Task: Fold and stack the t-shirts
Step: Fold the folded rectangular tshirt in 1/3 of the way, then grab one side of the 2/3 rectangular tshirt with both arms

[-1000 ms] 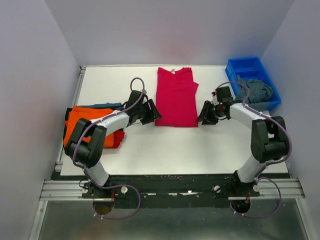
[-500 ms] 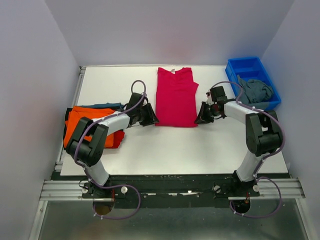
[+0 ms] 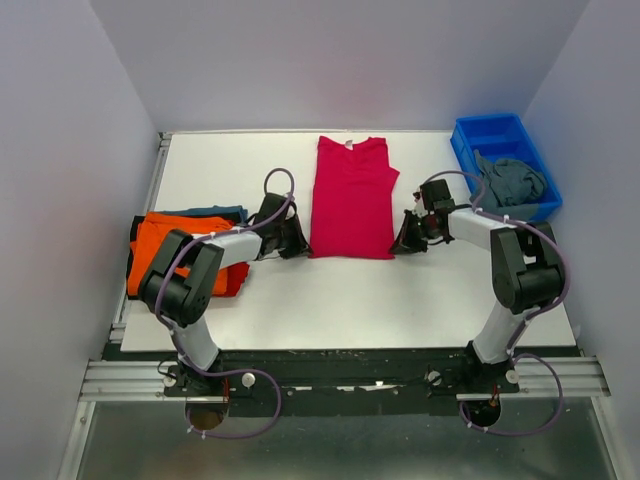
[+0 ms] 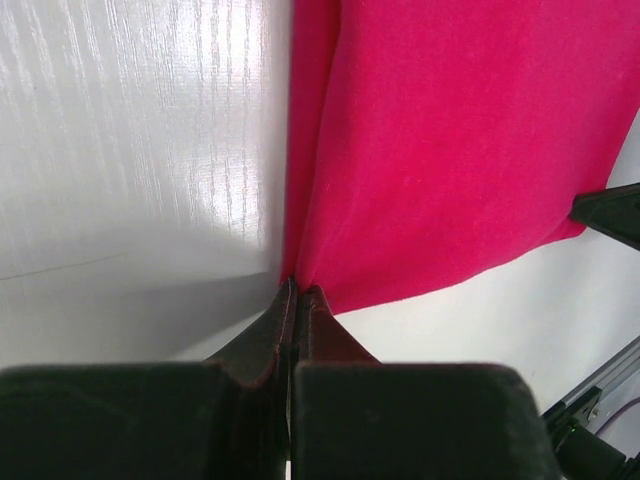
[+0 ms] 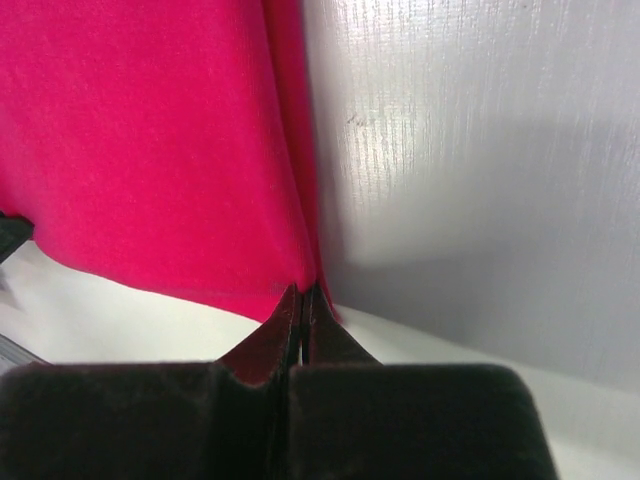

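With my left gripper [image 3: 298, 241] and right gripper [image 3: 403, 241] clenched on the near corners of the crimson-pink cloth t-shirt [image 3: 350, 195], I should draw both level toward the near edge of the white tabletop [image 3: 330, 300].

Top view looks down on the whole table [image 3: 350, 290]; both wrist views, very close, share its pink shirt [image 3: 350, 200].

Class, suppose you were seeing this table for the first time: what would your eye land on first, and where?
The crimson-pink t-shirt lies at the centre of the table. The left arm and right arm each pinch one of its near corners in shut jaws. An orange-topped stack sits at the left edge.
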Motion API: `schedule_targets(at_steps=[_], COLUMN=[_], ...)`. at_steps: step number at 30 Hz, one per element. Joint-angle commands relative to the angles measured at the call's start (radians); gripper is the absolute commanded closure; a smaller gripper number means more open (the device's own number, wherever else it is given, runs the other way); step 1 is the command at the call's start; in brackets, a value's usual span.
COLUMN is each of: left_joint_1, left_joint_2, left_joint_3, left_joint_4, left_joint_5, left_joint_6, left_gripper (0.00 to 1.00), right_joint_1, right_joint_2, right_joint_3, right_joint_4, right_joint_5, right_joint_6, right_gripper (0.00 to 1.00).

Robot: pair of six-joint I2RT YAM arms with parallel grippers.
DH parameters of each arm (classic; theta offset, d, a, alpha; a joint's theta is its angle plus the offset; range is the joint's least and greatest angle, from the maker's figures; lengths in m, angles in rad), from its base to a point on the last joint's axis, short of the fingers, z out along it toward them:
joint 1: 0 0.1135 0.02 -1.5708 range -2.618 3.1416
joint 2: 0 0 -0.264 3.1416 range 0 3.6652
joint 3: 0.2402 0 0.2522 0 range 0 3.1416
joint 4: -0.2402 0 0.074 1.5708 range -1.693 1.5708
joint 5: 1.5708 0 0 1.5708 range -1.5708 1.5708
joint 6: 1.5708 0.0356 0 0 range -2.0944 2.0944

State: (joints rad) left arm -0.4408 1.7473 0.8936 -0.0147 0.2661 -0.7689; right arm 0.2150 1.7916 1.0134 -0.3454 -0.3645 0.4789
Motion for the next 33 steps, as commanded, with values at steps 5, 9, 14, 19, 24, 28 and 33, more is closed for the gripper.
schedule_targets(at_steps=[5, 9, 14, 19, 24, 28, 33], left_joint_1=[-0.016, -0.026, -0.029, -0.036, -0.038, -0.036, -0.038], left_joint_2=[-0.031, -0.091, -0.088, -0.071, -0.043, -0.016, 0.02], left_joint_3=[-0.094, -0.093, -0.062, -0.056, -0.048, -0.039, -0.038], left_joint_4=[0.01, -0.005, -0.04, -0.062, -0.07, -0.056, -0.038], left_joint_5=[-0.002, -0.031, -0.041, -0.044, -0.027, -0.007, -0.005], left_joint_6=[0.0, 0.002, 0.011, 0.019, 0.014, 0.005, -0.01], left_gripper=[1.0, 0.7, 0.6, 0.56, 0.53, 0.51, 0.63], right_joint_1=[0.003, 0.003, 0.003, 0.017, 0.037, 0.044, 0.044], right_joint_2=[-0.038, -0.113, -0.104, -0.075, -0.041, -0.024, -0.032], right_joint_3=[-0.076, -0.088, -0.078, -0.091, -0.088, -0.087, -0.085], right_joint_4=[-0.024, -0.033, -0.053, -0.032, -0.02, -0.014, -0.015], right_joint_5=[0.065, 0.075, 0.087, 0.075, 0.059, 0.056, 0.065], right_joint_6=[0.007, 0.0, -0.011, -0.008, -0.002, 0.003, 0.007], right_gripper=[0.76, 0.6, 0.56, 0.56, 0.59, 0.68, 0.99])
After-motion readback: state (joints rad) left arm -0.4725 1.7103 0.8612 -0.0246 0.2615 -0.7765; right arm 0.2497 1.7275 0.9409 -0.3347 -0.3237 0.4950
